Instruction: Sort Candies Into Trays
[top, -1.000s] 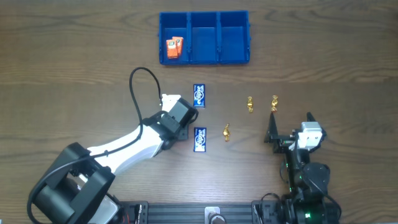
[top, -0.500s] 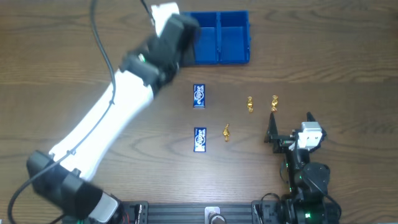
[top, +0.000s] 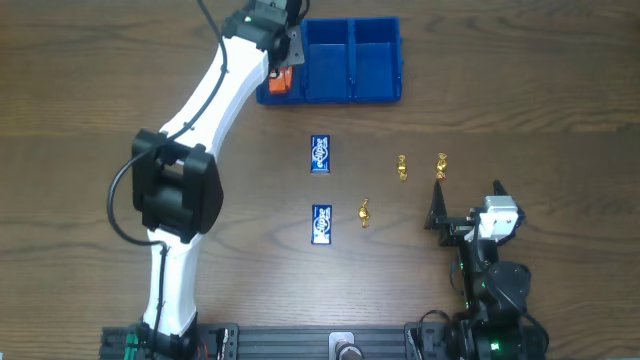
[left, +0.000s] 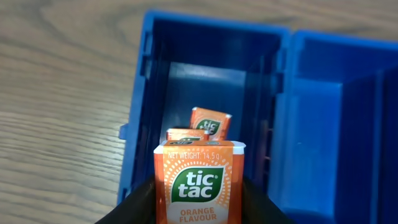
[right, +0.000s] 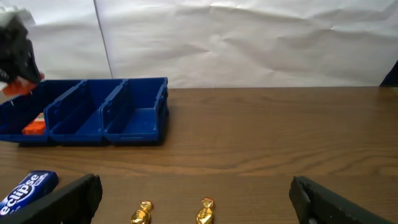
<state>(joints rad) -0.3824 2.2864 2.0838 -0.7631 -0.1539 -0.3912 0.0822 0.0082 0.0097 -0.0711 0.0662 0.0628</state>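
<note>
My left gripper (top: 287, 42) hangs over the left compartment of the blue three-part tray (top: 330, 97), shut on an orange mint box (left: 199, 182). Two more orange boxes (left: 210, 122) lie on that compartment's floor, below the held one. On the table lie two blue candy packs (top: 320, 153) (top: 321, 223) and three gold-wrapped candies (top: 402, 167) (top: 441, 165) (top: 365, 212). My right gripper (top: 467, 197) stands open low at the right, just right of the gold candies, with nothing between its fingers. From the right wrist view the tray (right: 137, 118) stands far off, with the left gripper (right: 15, 53) above its left end.
The tray's middle and right compartments (top: 376, 55) hold nothing. The left arm's white links (top: 215, 100) stretch across the left half of the table. Bare wood lies to the right of the tray and along the right side.
The left arm has swung from the table's middle, beside the blue packs, up to the tray's left compartment. The right arm has not moved.
</note>
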